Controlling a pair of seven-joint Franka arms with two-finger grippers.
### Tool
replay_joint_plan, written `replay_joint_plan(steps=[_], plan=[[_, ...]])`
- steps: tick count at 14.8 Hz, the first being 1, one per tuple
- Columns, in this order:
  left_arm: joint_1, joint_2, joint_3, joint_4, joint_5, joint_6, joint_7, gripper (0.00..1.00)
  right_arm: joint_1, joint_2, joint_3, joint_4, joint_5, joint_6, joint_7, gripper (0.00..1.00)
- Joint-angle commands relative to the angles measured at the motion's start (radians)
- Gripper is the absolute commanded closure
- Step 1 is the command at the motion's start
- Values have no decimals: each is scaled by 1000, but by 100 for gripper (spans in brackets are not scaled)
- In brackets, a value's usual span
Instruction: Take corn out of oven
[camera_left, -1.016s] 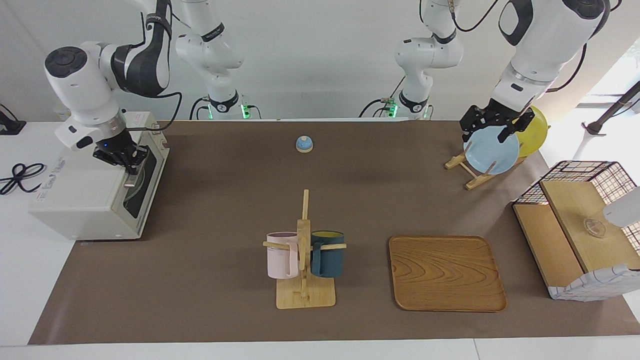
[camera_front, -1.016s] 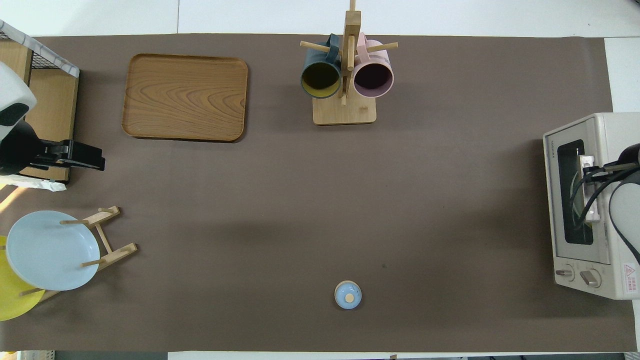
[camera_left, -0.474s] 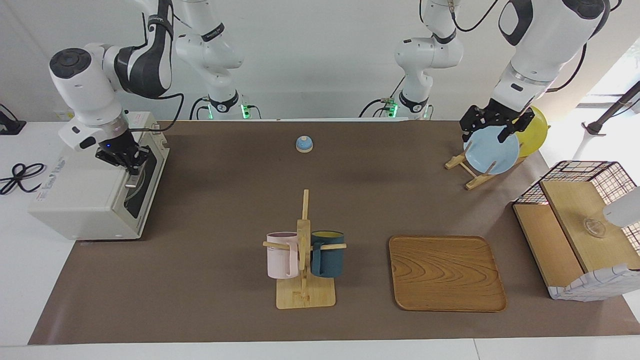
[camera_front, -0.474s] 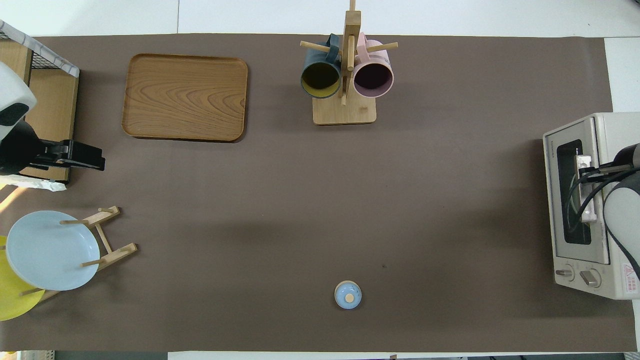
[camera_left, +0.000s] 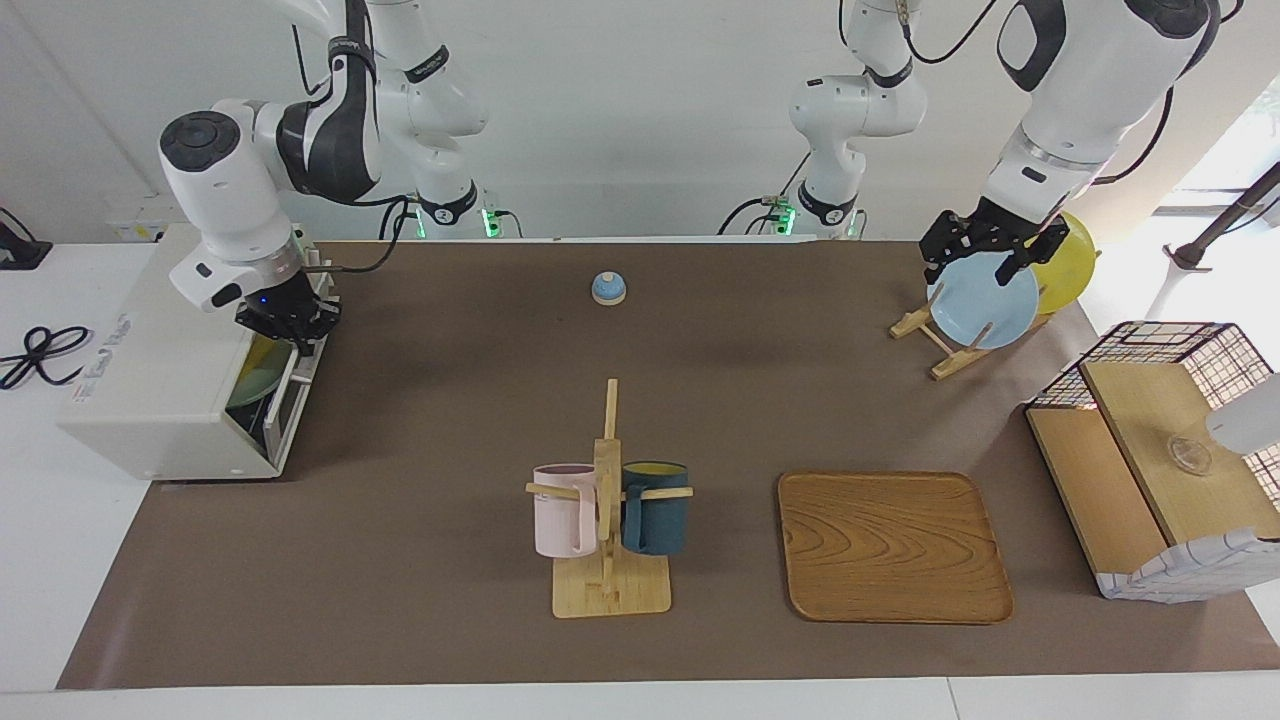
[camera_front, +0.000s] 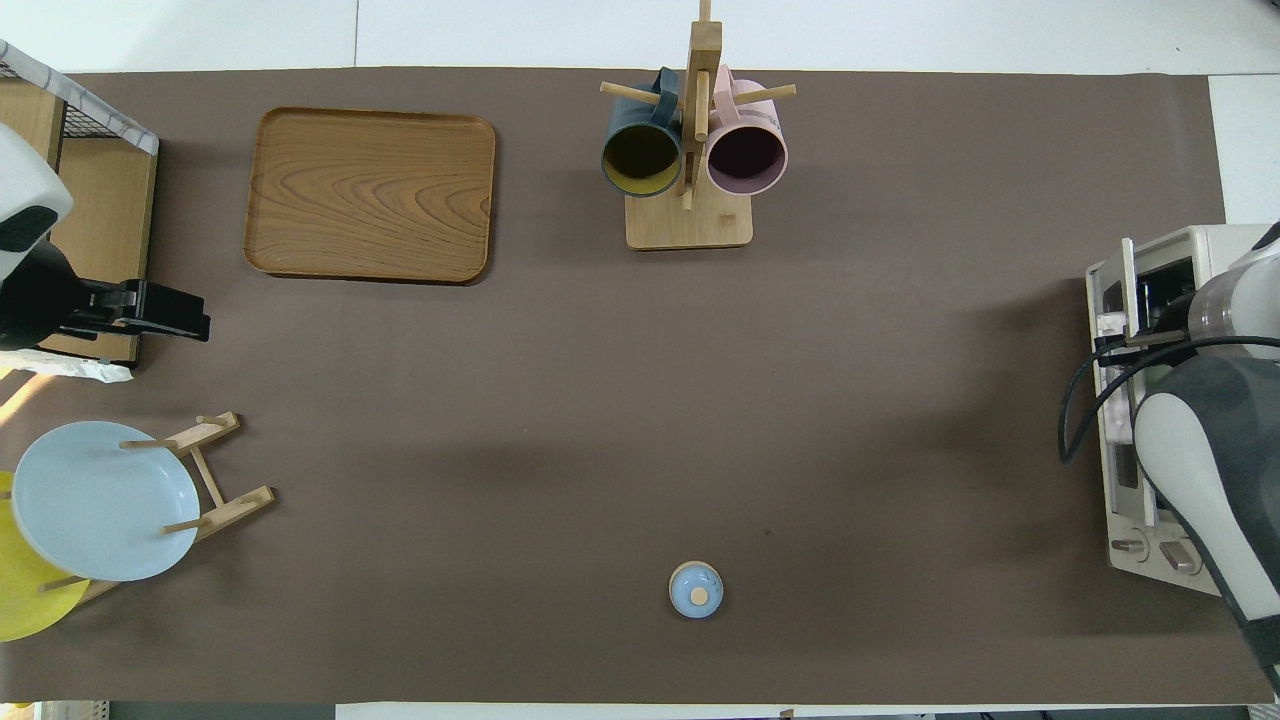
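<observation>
The off-white oven (camera_left: 165, 390) (camera_front: 1200, 250) stands at the right arm's end of the table, its drop-down door (camera_left: 287, 385) (camera_front: 1127, 290) tilted partly open. My right gripper (camera_left: 290, 325) is shut on the door's bar handle at the top edge. Through the gap a strip of yellow, the corn (camera_left: 263, 352), lies on a pale green plate (camera_left: 245, 388); most of it is hidden. In the overhead view the right arm (camera_front: 1200, 450) covers the oven's opening. My left gripper (camera_left: 985, 255) (camera_front: 150, 310) waits open in the air over the table between the plate rack and the wooden tray.
A wooden plate rack (camera_left: 945, 345) holds a blue plate (camera_left: 985, 300) and a yellow plate (camera_left: 1065, 265). A wire-framed wooden box (camera_left: 1150, 450) stands beside it. A wooden tray (camera_left: 890, 545), a mug tree (camera_left: 608, 500) with two mugs and a small blue bell (camera_left: 608, 288) sit mid-table.
The right gripper has pulled the handle away from the oven body, and the door has swung from closed to partly open. The left arm has not moved.
</observation>
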Motion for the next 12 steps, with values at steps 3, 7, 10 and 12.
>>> replay_joint_plan(steps=[3,7,10,12], plan=[[6,-16,-6,-13,6,3,6,0,-5,55,2,-69,1,137,29,100],[0,-16,-8,-13,6,4,8,0,22,110,2,-75,2,195,67,100],[-1,-16,-8,-13,6,6,6,0,61,116,2,-105,4,247,104,100],[-1,-16,-8,-13,6,6,5,0,74,121,2,-112,16,261,121,100]])
